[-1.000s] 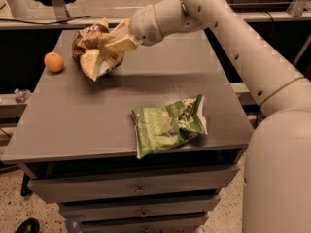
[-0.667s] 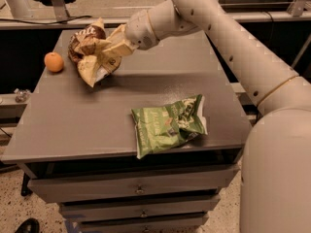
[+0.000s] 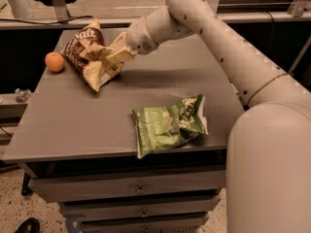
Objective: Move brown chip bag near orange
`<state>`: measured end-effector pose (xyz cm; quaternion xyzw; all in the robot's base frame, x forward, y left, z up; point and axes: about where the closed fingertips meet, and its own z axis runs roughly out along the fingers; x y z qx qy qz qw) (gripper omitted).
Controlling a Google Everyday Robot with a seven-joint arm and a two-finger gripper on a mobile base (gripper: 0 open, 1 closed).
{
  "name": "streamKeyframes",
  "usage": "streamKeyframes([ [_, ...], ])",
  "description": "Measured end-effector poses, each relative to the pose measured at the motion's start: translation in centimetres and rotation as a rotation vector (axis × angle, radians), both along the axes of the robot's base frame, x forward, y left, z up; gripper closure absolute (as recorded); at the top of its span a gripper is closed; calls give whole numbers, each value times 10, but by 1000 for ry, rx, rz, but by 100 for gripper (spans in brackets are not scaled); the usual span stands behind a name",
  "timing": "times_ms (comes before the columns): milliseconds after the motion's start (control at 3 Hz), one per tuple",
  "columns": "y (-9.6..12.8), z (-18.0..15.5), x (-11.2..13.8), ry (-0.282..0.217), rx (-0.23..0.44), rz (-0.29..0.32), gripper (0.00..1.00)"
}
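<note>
The brown chip bag (image 3: 87,52), dark brown with white lettering and a pale yellow lower part, hangs tilted at the table's far left. My gripper (image 3: 111,56) is shut on the bag's right side and holds it just over the table top. The orange (image 3: 55,61) sits on the table at the far left edge, a short gap to the left of the bag. My white arm (image 3: 204,28) reaches in from the right across the back of the table.
A green chip bag (image 3: 167,124) lies near the front edge of the grey table (image 3: 73,125), right of centre. Drawers (image 3: 138,191) show below the table front. The robot's white body (image 3: 269,164) fills the lower right.
My gripper has carried the brown chip bag to the left, closer to the orange. The orange and the green bag have not moved.
</note>
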<state>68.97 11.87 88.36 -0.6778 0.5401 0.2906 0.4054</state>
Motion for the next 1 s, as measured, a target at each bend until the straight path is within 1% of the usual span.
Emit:
streamKeyframes([
  [333, -5, -11, 9, 35, -43, -26, 82],
  [667, -10, -14, 16, 52, -76, -45, 58],
  [1000, -14, -13, 18, 55, -98, -53, 35],
])
